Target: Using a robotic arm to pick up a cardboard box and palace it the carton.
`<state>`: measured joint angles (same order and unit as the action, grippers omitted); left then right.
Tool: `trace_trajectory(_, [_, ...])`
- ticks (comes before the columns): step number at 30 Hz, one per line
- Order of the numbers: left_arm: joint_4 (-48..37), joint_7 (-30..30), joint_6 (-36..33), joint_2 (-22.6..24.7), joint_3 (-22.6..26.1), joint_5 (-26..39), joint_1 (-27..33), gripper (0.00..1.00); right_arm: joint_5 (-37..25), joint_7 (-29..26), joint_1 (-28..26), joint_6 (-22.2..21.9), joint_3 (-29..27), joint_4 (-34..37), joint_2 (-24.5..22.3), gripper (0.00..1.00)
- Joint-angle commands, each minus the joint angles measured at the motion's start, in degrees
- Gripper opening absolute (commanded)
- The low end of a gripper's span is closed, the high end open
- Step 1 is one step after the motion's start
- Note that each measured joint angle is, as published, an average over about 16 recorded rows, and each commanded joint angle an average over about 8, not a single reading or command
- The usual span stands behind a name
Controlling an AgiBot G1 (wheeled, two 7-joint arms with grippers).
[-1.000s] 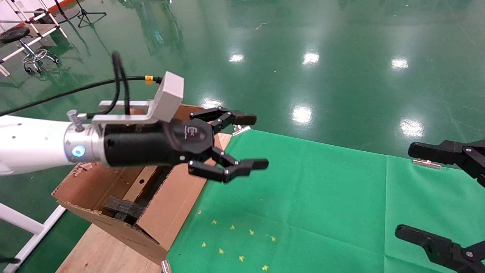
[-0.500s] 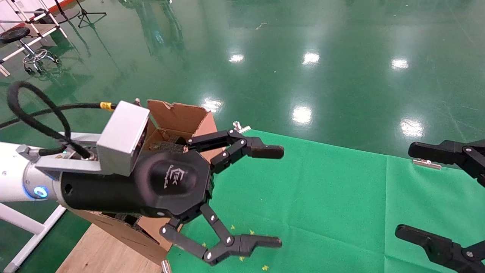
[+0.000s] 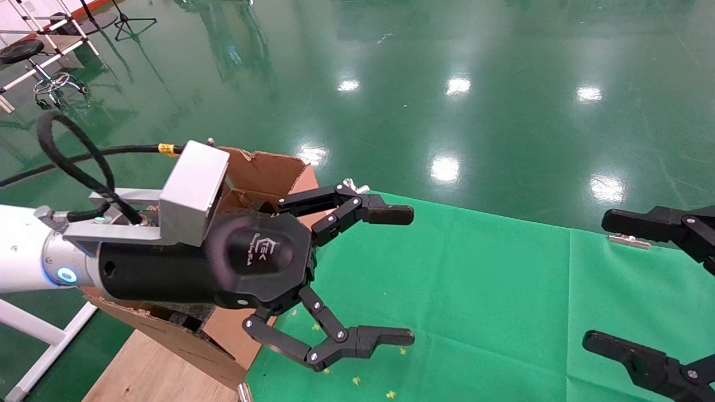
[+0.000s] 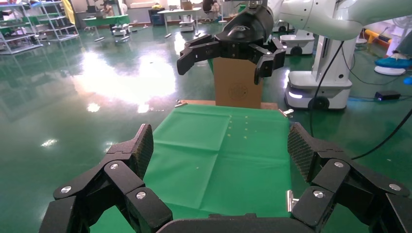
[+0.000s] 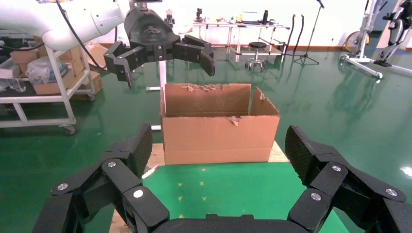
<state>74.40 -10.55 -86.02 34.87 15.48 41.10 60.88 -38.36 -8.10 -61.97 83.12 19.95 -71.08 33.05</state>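
No small cardboard box shows on the green cloth. Left gripper (image 3: 410, 276), wide open and empty, hovers just beside the carton (image 3: 273, 170), far nearer than the open, empty right gripper (image 3: 596, 279).

Head view looks steeply down from above the green cloth (image 3: 475, 279); both wrist views face level across it from opposite ends, only the right one framing the carton (image 5: 218, 131) near frame centre
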Motion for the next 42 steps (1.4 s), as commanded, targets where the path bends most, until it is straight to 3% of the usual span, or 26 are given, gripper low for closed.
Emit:
trace_trajectory(1, [-0.18,-0.05,0.07,0.03,0.11,0.16,0.14,1.00,0.00,0.00,0.00,0.00,0.00,0.00,0.00,1.00])
trace_trajectory(42, [-0.90,-0.23,0.37,0.15,0.58,0.80,0.70,1.00,0.00,0.00,0.00,0.01,0.00,0.00,0.00,1.00])
